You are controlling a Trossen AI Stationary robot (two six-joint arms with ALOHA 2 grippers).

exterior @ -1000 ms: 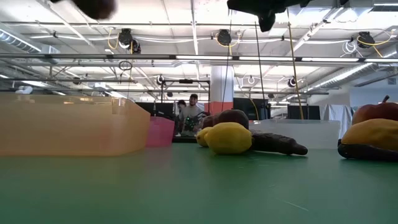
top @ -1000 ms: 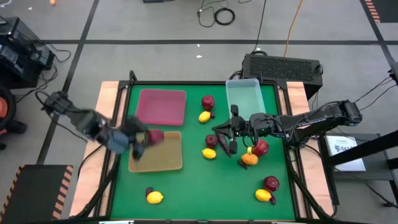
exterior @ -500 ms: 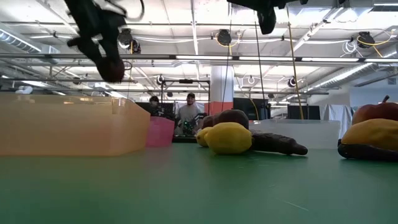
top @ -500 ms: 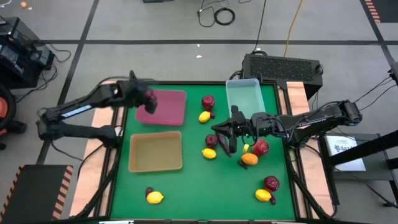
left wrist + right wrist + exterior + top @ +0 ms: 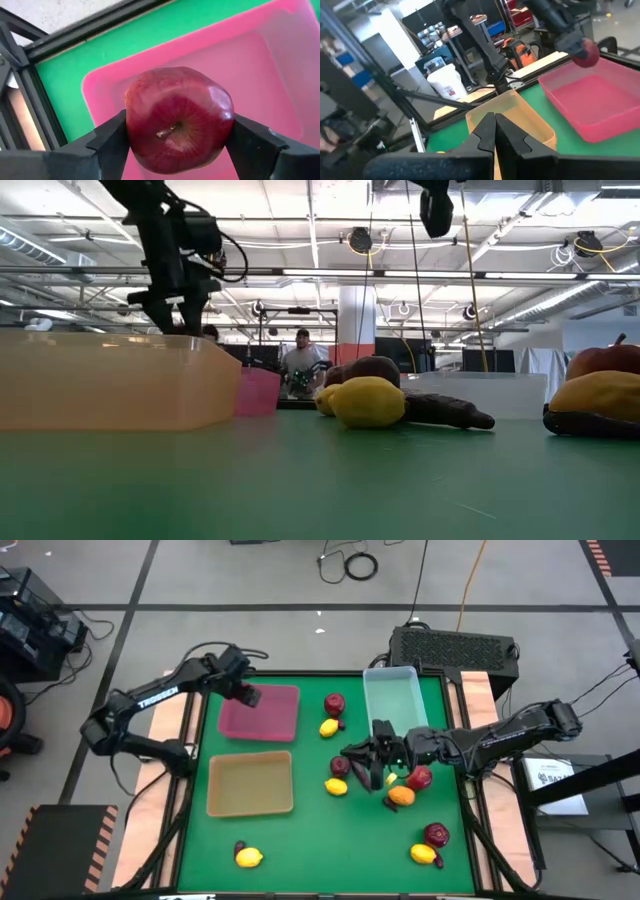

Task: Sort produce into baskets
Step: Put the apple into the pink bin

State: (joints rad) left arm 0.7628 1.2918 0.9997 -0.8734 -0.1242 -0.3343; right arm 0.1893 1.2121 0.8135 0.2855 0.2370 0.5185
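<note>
**Left hand holds red apple over pink tray; right hand closed above table centre**

Left hand [image 5: 175,150] pinches a dark red round apple [image 5: 178,119] between its two dark fingers [image 5: 107,145], one on each side of the fruit. In the high view this hand [image 5: 243,693] is above the far left corner of the flat maroon-pink rectangular tray [image 5: 270,720]; the left wrist view shows the apple clear of the tray floor [image 5: 260,75], which lies bare beneath it. The low view shows the same hand [image 5: 170,305] raised above the trays.

Just in front of the pink tray lies the flat tan rectangular tray [image 5: 250,783], nothing visible inside it. The deeper clear plastic bin [image 5: 392,698] stands at the far edge of the green table [image 5: 320,830], right of centre.

Right hand [image 5: 368,762] hangs over the table centre with its fingers pressed together and nothing between them, as the right wrist view confirms [image 5: 494,131].

Loose produce on the table:
- a dark red fruit [image 5: 334,703] and a yellow lemon-like fruit [image 5: 328,727] between the pink tray and the bin;
- a yellow fruit [image 5: 337,786] and a dark red piece [image 5: 340,766] near the right hand;
- a red fruit [image 5: 419,777] and an orange fruit [image 5: 401,796] just right of it;
- a red fruit [image 5: 436,834] touching a yellow one [image 5: 424,854] at the near right;
- a yellow fruit [image 5: 249,857] at the near left, a small dark piece [image 5: 239,846] beside it.

People stand in the room beyond the table [image 5: 300,360].
</note>
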